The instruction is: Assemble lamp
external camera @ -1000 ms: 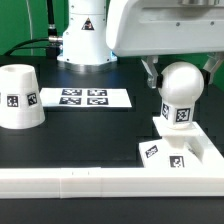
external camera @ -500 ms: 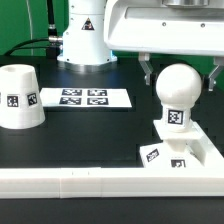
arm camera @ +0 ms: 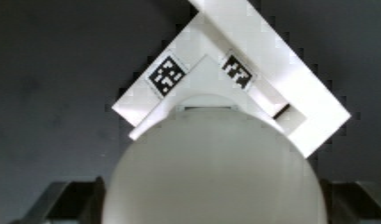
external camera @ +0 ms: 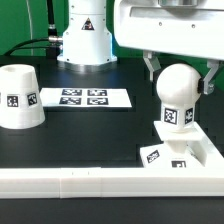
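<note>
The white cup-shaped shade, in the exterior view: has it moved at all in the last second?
No. The shade stands in the same spot, with the same gap between it and the marker board to the exterior view's right.

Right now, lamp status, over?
Gripper closed on bulb. Bulb upright on base. Shade stands apart, not blocking.
</note>
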Controlling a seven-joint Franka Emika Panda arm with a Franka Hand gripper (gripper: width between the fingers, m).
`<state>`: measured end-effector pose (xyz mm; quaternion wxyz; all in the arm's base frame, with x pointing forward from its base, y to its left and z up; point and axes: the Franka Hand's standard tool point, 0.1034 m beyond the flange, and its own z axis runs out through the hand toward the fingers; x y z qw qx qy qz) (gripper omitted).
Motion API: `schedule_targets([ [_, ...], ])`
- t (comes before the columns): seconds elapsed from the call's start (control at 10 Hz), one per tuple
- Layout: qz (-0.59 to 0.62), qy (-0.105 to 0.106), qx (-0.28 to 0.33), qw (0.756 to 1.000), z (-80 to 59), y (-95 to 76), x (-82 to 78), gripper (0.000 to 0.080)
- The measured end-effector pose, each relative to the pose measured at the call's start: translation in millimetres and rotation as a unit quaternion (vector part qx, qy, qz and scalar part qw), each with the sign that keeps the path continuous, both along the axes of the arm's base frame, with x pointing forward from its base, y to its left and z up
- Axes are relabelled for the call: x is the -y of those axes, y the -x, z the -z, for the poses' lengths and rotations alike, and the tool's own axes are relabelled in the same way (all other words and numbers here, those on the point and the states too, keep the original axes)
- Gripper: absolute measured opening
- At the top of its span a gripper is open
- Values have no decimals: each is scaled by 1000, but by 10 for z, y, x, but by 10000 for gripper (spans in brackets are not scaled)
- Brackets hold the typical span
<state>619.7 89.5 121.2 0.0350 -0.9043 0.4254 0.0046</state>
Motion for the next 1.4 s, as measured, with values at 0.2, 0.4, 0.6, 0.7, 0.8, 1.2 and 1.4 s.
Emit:
schedule_targets([
  [0.2,-37,1,2,999,0,2,-3,610],
  [0.4,-118,3,2,993,-10,10,-21,696],
  [0.6,-198,5,8,980,-17,11,-56,699],
  [0.7,-238,6,14,971,-22,-1,-55,699],
  [0.8,-275,6,16,961,-20,0,-52,699],
  [1.2,-403,9,24,915,-18,1,-51,699],
  [1.4,-490,24,24,871,-16,5,-64,699],
])
